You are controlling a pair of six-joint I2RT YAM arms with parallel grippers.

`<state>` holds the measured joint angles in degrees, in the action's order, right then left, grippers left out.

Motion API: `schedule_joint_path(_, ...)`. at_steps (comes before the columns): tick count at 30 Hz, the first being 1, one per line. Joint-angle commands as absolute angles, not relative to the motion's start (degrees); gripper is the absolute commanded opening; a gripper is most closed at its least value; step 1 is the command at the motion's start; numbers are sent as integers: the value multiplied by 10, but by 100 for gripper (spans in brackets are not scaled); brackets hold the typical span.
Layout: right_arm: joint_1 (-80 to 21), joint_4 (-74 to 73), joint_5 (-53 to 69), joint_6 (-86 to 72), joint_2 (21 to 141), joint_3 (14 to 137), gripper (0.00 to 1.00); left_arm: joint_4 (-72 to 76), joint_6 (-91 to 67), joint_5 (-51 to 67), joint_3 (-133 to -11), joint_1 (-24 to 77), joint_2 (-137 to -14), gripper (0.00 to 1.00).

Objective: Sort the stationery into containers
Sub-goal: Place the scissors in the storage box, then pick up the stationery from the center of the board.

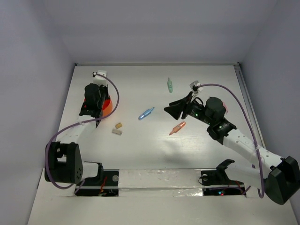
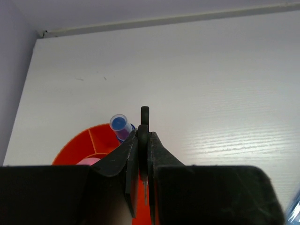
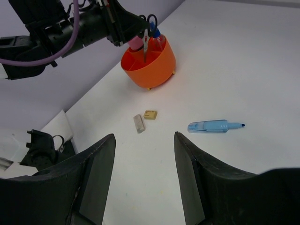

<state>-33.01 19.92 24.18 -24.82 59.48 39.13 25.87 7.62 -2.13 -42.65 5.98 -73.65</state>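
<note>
Scissors (image 3: 146, 46), clamped in left jaws, hang inside the cup (image 3: 157, 70) rim; right jaws stand apart.

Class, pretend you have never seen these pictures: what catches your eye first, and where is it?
The bright orange cup on the left side of the white table stands out first. The left gripper is shut on black-handled scissors that point down into it. Next come the light blue marker lying near the middle and the right gripper, open above the table.
</note>
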Motion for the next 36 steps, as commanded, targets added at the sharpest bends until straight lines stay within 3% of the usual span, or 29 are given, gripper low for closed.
schedule_joint_path(1,-330,214,227,-231,580,391,59,287,70,-3,-417,59,-738,0)
schedule_joint_path(6,-330,207,213,-226,576,391,58,287,65,-11,-411,59,-752,0)
schedule_joint_path(9,-330,204,210,-224,579,393,58,294,52,-18,-406,59,-748,8)
schedule_joint_path(10,-330,204,208,-224,581,393,58,293,50,-18,-407,59,-747,23)
schedule_joint_path(12,-330,203,207,-224,584,395,58,287,47,-20,-407,59,-744,35)
schedule_joint_path(13,-330,200,206,-222,588,395,59,286,47,-21,-408,59,-740,51)
schedule_joint_path(16,-330,193,201,-221,594,400,59,285,41,-26,-407,59,-727,72)
schedule_joint_path(17,-330,192,200,-221,596,400,59,283,41,-23,-407,59,-724,90)
schedule_joint_path(18,-330,193,198,-221,597,401,58,281,40,-21,-411,64,-716,99)
schedule_joint_path(24,-330,187,201,-219,633,410,55,276,11,23,-438,69,-651,99)
schedule_joint_path(28,-330,179,229,-221,674,424,20,265,-25,84,-477,75,-604,99)
schedule_joint_path(30,-337,178,248,-221,703,434,10,237,-47,102,-514,75,-585,99)
schedule_joint_path(36,-415,127,217,-183,790,506,11,143,-116,147,-549,75,-506,99)
